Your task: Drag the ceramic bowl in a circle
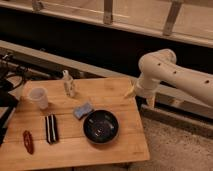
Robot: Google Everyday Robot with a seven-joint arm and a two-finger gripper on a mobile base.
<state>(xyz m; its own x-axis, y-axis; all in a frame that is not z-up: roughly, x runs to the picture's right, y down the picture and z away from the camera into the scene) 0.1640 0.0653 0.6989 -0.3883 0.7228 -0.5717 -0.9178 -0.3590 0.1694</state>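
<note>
The ceramic bowl (pixel 100 126) is round, shallow and glossy black with faint light speckles inside. It stands upright on the wooden table (pixel 120 102), right of centre and near the front edge. My gripper (pixel 131 91) hangs at the end of the white arm (pixel 170 75), over the table's far right edge. It is up and to the right of the bowl and apart from it, holding nothing that I can see.
A blue sponge (pixel 83 110) lies right beside the bowl's upper left rim. A translucent white cup (pixel 39 97), a small pale bottle (pixel 69 85), a black-and-white striped item (pixel 51 128) and a red item (pixel 28 141) stand on the table's left half. Railings run behind.
</note>
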